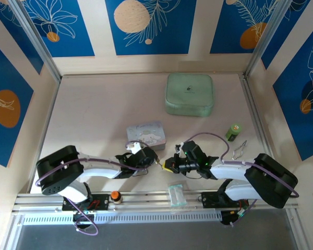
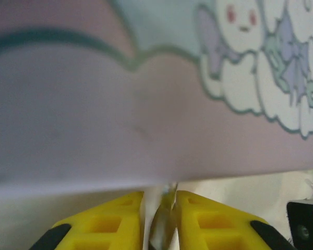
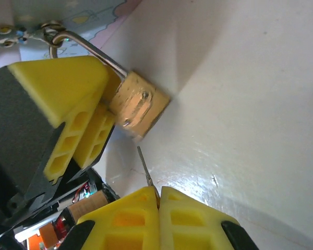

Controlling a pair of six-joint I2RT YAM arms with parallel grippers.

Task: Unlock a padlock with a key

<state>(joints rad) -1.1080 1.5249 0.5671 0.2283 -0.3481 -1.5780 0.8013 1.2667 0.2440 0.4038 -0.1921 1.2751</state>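
So, the pastel cartoon box [image 1: 146, 134] is taken as the landmark: just off its near edge, the two grippers are brought tip to tip. The left gripper [image 2: 160, 200] is clamped on the padlock [image 3: 139, 107], which is held right beside the box with a brass face turned toward the other arm, probably so the keyhole is offered up. The right gripper [image 3: 158, 195] is pinched tight on the key [image 3: 145, 167], with the blade aimed at the lock and just short of it, not yet inserted. The key's head is buried between the pads, the keyhole can't really be made out, but the box is fairly clear from the left wrist.
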